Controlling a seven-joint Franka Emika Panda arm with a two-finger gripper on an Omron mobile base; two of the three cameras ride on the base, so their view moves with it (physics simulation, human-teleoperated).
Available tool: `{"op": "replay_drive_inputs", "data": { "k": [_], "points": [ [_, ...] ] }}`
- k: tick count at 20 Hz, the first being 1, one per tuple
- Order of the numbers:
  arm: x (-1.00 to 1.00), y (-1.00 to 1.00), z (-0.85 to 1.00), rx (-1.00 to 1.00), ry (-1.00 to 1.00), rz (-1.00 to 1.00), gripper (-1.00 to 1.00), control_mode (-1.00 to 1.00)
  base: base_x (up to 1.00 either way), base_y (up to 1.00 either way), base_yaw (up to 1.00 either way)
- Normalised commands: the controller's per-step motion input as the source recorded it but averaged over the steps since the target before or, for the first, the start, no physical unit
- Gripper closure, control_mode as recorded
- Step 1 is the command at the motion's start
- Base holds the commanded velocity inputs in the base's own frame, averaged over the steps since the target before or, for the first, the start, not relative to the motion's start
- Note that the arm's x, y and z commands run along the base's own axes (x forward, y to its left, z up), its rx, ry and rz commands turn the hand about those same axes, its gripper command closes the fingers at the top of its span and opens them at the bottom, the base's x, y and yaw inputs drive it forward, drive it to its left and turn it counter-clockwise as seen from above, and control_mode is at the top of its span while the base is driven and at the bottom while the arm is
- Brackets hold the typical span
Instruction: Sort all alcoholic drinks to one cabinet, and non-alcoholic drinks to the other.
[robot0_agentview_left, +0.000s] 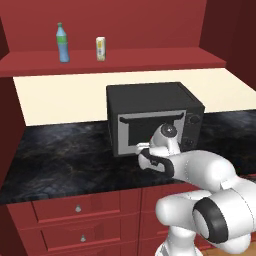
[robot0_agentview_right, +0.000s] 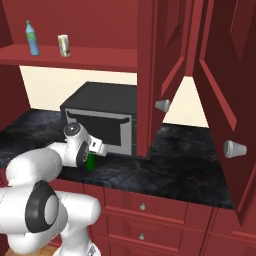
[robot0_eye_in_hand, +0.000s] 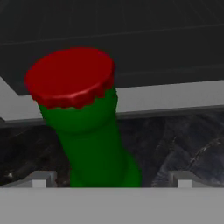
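The sorting looks partly done. The clear-blue bottle (robot0_agentview_left: 62, 43) and the small white-and-yellow carton (robot0_agentview_left: 100, 49) already stand side by side on the open cabinet shelf (robot0_agentview_left: 150, 57) above the microwave (robot0_agentview_left: 150, 117), at about ten and eleven o'clock in the left base view. That seems to settle the non-alcoholic pair. Of the alcoholic drinks, the green bottle (robot0_eye_in_hand: 94, 140) is on the dark tabletop (robot0_agentview_left: 60, 160), just in front of the microwave door, and has not yet been lifted. I cannot place the squat dark bottle from these pictures, so whether it is already stored is unclear. The cabinet doors (robot0_agentview_right: 215, 75) on the right, at about two o'clock in the right base view, stand open, probably for the alcoholic drinks.

The tool (robot0_eye_in_hand: 111, 179) is spread wide, with one fingertip (robot0_eye_in_hand: 41, 178) at eight o'clock and the other at four o'clock in the hand view. The bottle's body rises between them, and neither tip appears to touch it. Nothing is gripped.

The green bottle is slim, with plain opaque green sides and no label visible from here. Its red crimped cap (robot0_eye_in_hand: 70, 76) is wider than the neck. In the hand view it leans toward eleven o'clock, though that may just be the camera's tilt. In the right base view a bit of its green base (robot0_agentview_right: 90, 162) shows beside the wrist.
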Motion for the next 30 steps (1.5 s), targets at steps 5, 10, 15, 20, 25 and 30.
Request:
{"op": "replay_drive_inputs", "data": {
  "k": [5,10,15,20,25,30],
  "points": [
    [0.24,0.06,-0.23,0.0,0.0,0.0,1.0,-1.0,0.0,0.0,0.0],
    [0.03,0.01,0.06,0.03,0.0,0.0,1.0,-1.0,0.0,0.0,0.0],
    [-0.36,0.0,0.62,0.09,-0.01,0.01,1.0,-1.0,0.0,0.0,0.0],
    [-0.67,0.0,0.74,0.01,0.0,0.0,1.0,-1.0,0.0,0.0,0.0],
    [-0.99,-0.04,0.49,0.0,0.0,0.0,1.0,-1.0,0.0,0.0,0.0],
    [-0.78,0.0,0.97,0.0,0.0,0.0,1.0,-1.0,0.0,0.0,0.0]
  ]
}}
